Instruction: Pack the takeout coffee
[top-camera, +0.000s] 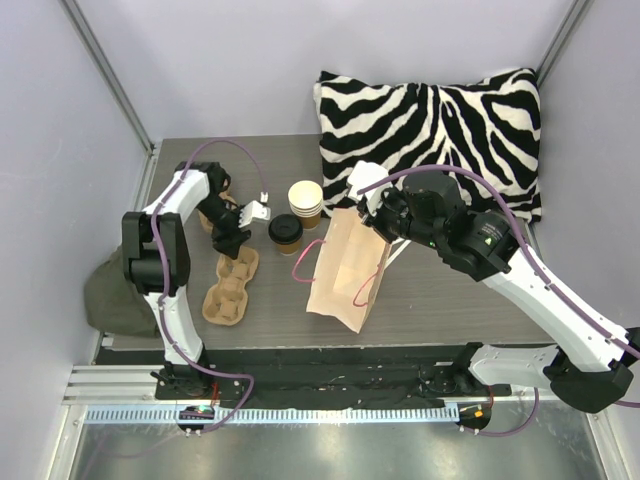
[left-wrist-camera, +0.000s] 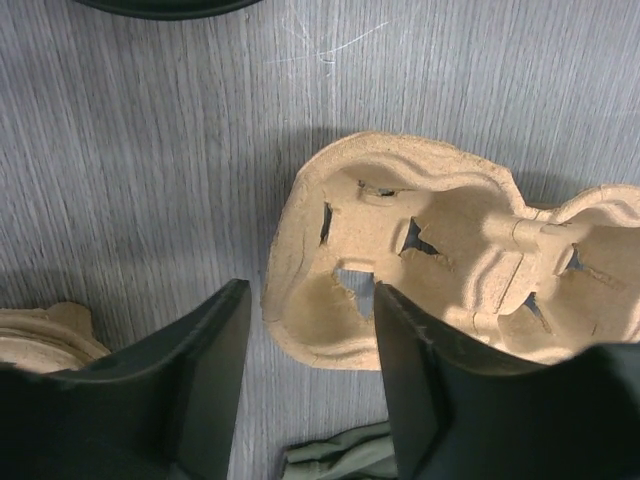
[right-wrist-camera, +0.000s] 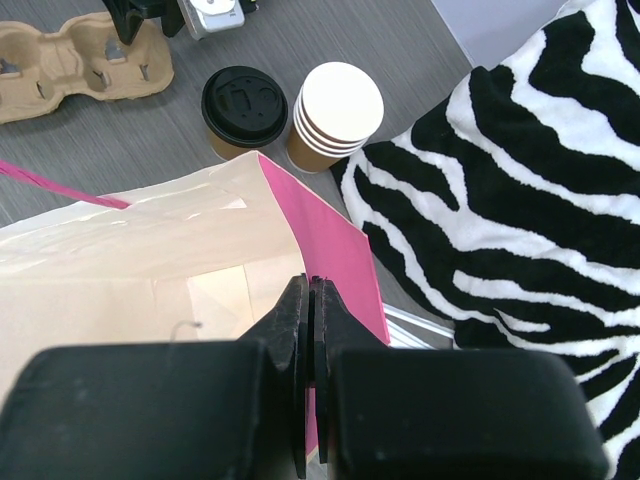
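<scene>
Parted but not wide, the jaws of the left gripper (left-wrist-camera: 310, 310) straddle one end of the cup carrier (left-wrist-camera: 430, 260). One finger stands outside it over bare table with a sliver of wood showing between finger and pulp. The other finger sits over the end well, on or just above its rim; I cannot tell which. Nothing is clamped. By the outer finger lies a second pulp piece (left-wrist-camera: 40, 340), and a fold of olive cloth (left-wrist-camera: 340, 455) shows at the bottom of the left wrist view.

Pressed together, the jaws of the right gripper (right-wrist-camera: 309, 300) pinch the rim of the paper bag (right-wrist-camera: 150, 270), whose pink outer wall runs straight into them. The bag's mouth gapes upward, and its pink handles (top-camera: 303, 262) stick out clear of the table (top-camera: 440, 300).

Both lots of takeout coffee stand on the table outside the bag, just beyond it and around the middle of the far half. The lidded cup (right-wrist-camera: 243, 110) is kraft-brown under a round black lid. Just beside it, toward the zebra pillow (top-camera: 440, 120), stands the stack of cups (right-wrist-camera: 338, 115), nested, with white rolled rims and a white inside.

The carrier lies by the table's left edge, toward the near side. The bag takes the middle. The pillow fills the far right corner.
</scene>
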